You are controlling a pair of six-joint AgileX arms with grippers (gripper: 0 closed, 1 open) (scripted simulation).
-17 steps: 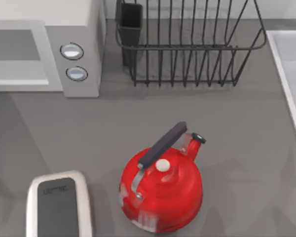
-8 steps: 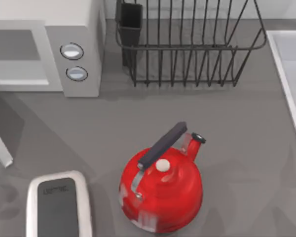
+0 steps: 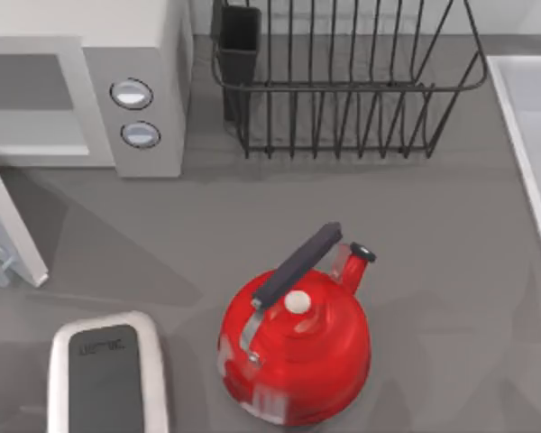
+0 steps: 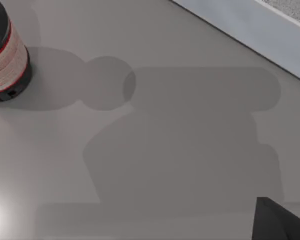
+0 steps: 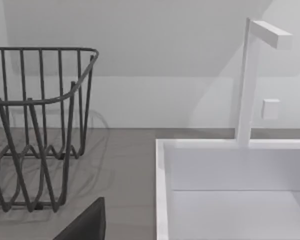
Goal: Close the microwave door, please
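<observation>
The microwave (image 3: 144, 54) stands at the table's back left, its grey control strip carrying two round silvery knobs (image 3: 132, 94). Its front opening (image 3: 32, 108) is uncovered. The microwave door (image 3: 13, 225) stands open at the left edge, seen edge-on as a white panel slanting out from the front, with a small pale knob (image 3: 0, 268) on its outer side. A dark part of my left gripper (image 4: 280, 222) shows at the rim of the left wrist view over grey table. A dark part of my right gripper (image 5: 85, 225) shows in the right wrist view, near the rack.
A red kettle (image 3: 295, 347) with a dark handle sits at front centre. A black wire rack (image 3: 343, 81) fills the back middle. A silver-rimmed dark slab (image 3: 108, 374) lies front left. A white sink (image 5: 230, 190) with tap (image 5: 250, 80) is at the right. A red-labelled bottle (image 4: 2, 55) stands on the table.
The microwave door has come into the top view at the left edge and swung further right, towards the microwave's front. Kettle, rack and slab have not moved.
</observation>
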